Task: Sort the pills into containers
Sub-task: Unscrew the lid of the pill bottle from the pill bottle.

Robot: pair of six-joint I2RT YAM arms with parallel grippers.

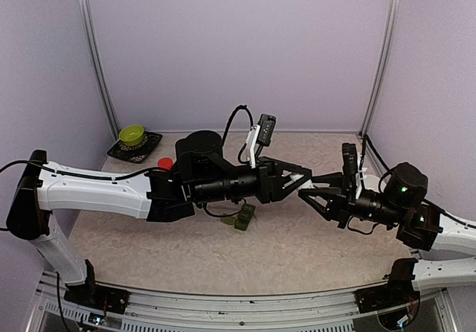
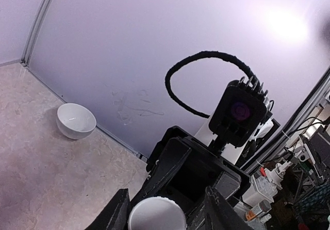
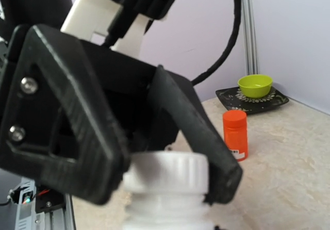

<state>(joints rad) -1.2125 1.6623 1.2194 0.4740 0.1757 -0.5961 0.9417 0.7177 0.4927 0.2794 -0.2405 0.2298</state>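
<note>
The dark green container strip (image 1: 242, 216) lies on the table below the left arm, partly hidden by it. My left gripper (image 1: 303, 177) and right gripper (image 1: 306, 192) meet at mid-table above the surface. The left fingers (image 3: 198, 132) are opening around the ribbed white cap (image 3: 167, 172) of a small white bottle (image 3: 167, 212). The cap also shows between the left fingers in the left wrist view (image 2: 156, 217). The right gripper holds the bottle's body from below; its own fingers are out of the right wrist view. No loose pills show.
A red bottle (image 1: 165, 164) stands at the back left, also in the right wrist view (image 3: 235, 134). A green bowl (image 1: 132, 135) sits on a dark plate (image 1: 152, 143) in the back left corner. A white bowl (image 2: 76, 120) stands by the right wall.
</note>
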